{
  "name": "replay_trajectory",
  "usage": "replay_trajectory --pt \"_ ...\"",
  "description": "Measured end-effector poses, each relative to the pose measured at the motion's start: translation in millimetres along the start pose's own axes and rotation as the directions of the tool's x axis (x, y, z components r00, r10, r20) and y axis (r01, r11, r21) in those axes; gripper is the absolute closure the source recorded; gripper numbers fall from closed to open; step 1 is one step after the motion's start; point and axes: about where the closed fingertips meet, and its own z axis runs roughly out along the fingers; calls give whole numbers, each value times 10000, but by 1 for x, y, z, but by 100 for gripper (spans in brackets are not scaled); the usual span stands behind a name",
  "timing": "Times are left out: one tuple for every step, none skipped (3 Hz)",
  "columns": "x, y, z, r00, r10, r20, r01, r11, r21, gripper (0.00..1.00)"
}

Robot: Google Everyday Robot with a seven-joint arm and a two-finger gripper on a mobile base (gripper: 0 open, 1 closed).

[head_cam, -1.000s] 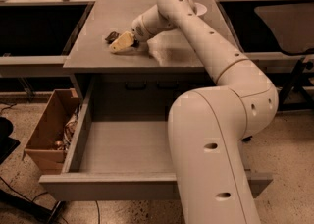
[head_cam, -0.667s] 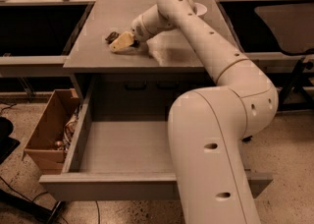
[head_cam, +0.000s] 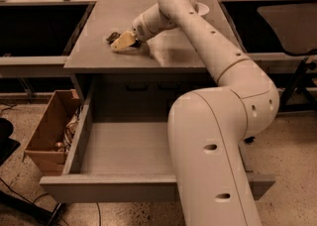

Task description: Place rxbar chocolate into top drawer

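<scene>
The gripper (head_cam: 123,42) is low over the cabinet top (head_cam: 94,54), at its left part, pointing left and slightly downward. It is closed, but whether it is clamped on anything cannot be determined from this view.

The snack bar (head_cam: 113,36), a small dark wrapped piece, lies on the cabinet top directly at the gripper's tip, on its left side. The two appear to touch, but a grasp cannot be confirmed. The bar is not in the drawer.

Behind the gripper, the arm (head_cam: 208,41) runs right and back across the cabinet top, then bends down toward the camera, where its large lower section fills the right foreground. A white bowl (head_cam: 202,8) sits beyond the arm, well to the right of the gripper and mostly hidden.

Below and in front of the gripper, the drawer (head_cam: 124,150) is pulled fully open; its smooth grey inside holds nothing visible. Below and to the left of the gripper, a cardboard box (head_cam: 47,126) stands on the floor (head_cam: 292,160), just beside the drawer's left wall.
</scene>
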Motion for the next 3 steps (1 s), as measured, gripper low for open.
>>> replay_trajectory --pt "-6 0 -4 10000 0 0 0 10000 0 100" --pt "-9 0 -7 10000 -2 2 2 10000 3 100" --pt "-30 6 -69 9958 -881 255 852 9914 997 100"
